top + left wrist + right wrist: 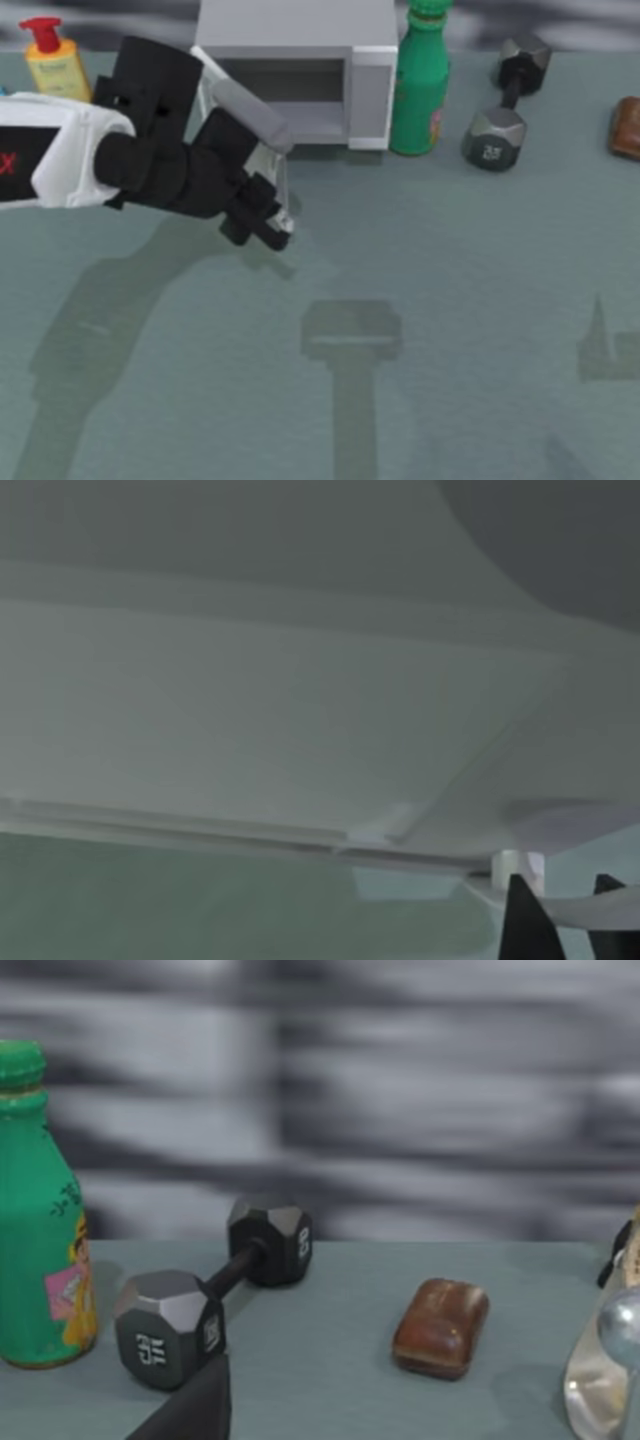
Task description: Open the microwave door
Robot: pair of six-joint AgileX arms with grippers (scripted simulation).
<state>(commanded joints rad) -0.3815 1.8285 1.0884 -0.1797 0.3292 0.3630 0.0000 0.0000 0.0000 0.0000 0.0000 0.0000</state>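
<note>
- Microwave door (250, 125) swung well out from microwave (300, 60).
- Left gripper (272, 222) at door's outer edge; grip state unclear.
- Best pulled along the hinge's arc.

My white-and-black left arm (110, 160) reached in from nine o'clock toward twelve, wrist angled down toward four o'clock. Its black two-finger left gripper (268, 222) sat low, fingers (525, 925) pinched close together. My right arm was out of the top view.
</note>
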